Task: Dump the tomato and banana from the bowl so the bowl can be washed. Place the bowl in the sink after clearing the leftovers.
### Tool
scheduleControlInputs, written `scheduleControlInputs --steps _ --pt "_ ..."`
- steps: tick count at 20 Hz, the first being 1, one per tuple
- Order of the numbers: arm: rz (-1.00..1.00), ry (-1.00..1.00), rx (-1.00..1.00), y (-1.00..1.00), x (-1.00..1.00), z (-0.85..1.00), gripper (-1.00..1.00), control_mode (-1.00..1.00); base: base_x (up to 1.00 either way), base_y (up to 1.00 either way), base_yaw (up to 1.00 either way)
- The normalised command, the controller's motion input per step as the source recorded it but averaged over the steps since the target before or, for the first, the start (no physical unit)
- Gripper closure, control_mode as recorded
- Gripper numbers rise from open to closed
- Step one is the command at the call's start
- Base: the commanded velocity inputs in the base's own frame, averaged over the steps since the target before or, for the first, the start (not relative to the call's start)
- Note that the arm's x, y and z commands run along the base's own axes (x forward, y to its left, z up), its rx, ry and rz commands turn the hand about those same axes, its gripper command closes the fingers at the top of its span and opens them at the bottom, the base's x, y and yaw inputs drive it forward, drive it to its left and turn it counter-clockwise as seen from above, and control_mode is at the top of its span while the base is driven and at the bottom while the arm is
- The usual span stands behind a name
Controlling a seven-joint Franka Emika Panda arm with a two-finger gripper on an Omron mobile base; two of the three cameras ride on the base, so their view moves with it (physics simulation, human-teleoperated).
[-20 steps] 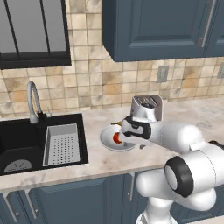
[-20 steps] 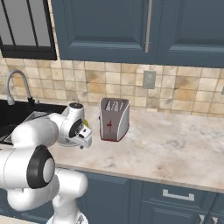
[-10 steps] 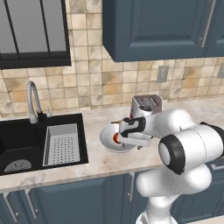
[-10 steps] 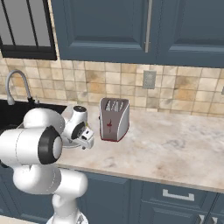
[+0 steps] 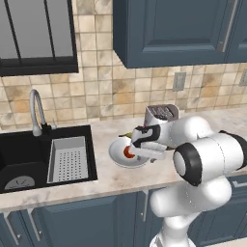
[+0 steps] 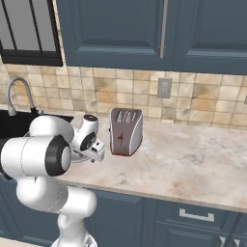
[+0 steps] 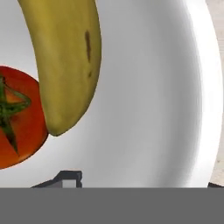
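We see our gripper [image 5: 131, 144] low over the near side of the bowl [image 5: 118, 153], reaching in from the toaster [image 6: 126, 131] side; its jaws are spread, since parts of both fingers show, well apart, at the bottom of the hand view. Just ahead of it, the banana [image 7: 65, 57] lies against the tomato [image 7: 17, 118], both inside the bowl, which sits on the counter [image 5: 116, 176] between toaster and sink [image 5: 24, 154]. We judge the task barely begun: nothing is dumped yet, and the bowl is well apart from the sink.
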Motion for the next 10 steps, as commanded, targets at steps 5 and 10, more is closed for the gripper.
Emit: scheduleControlInputs --steps 5,10 --pt "-0.01 -0.22 0.0 0.11 -0.07 0.25 1.0 -1.0 0.0 0.0 0.0" --pt "-0.03 -0.29 0.0 0.33 -0.04 0.43 1.0 -1.0 0.0 0.0 0.0"
